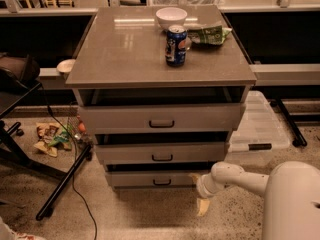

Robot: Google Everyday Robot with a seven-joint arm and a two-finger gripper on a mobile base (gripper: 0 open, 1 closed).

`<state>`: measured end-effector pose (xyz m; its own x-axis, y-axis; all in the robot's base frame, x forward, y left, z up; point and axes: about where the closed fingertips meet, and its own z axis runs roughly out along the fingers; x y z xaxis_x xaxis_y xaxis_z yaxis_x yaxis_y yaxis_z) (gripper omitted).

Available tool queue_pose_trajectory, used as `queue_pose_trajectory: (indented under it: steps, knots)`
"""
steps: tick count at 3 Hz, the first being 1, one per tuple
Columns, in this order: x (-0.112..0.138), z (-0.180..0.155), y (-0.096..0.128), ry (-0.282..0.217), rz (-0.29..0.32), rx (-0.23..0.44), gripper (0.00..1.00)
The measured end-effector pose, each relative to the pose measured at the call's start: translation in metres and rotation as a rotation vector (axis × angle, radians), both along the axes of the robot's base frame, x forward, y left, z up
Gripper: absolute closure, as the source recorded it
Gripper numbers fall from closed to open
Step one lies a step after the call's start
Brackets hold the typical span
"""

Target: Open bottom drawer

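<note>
1 cabinet holds 3 grey drawers; its top (125, 44) carries 1 can (176, 45), 1 bowl (171, 18) and 1 green packet (210, 34). The bottom drawer (135, 179) sits lowest, near the floor. The gripper (199, 193) is at its right end, spread open.

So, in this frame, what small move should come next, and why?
Probably shift the tool leftward in the view, toward the pull handle of the bottom drawer. The tool sits low by the drawer's right end, well clear of the handle, so nothing is gripped to pull on yet.
</note>
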<state>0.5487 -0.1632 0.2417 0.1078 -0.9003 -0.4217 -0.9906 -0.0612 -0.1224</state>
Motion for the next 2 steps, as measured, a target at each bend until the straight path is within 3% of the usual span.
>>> queue_pose_trajectory:
  steps: [2]
  knots:
    - [0.029, -0.021, 0.01, -0.064, 0.045, -0.036, 0.0]
